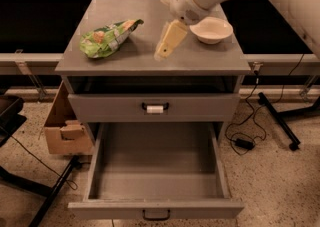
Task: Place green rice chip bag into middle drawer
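The green rice chip bag lies crinkled on the left half of the grey cabinet top. My gripper hangs cream-coloured from the white arm just above the middle of the top, to the right of the bag and apart from it, holding nothing that I can see. The middle drawer is pulled fully out below, wide and empty, with a dark loop handle on its front.
A cream bowl stands on the right of the cabinet top, close to the right of the gripper. The shut drawer front above has a white tag on its handle. A cardboard box sits on the floor at the left. Cables and a stand leg lie at the right.
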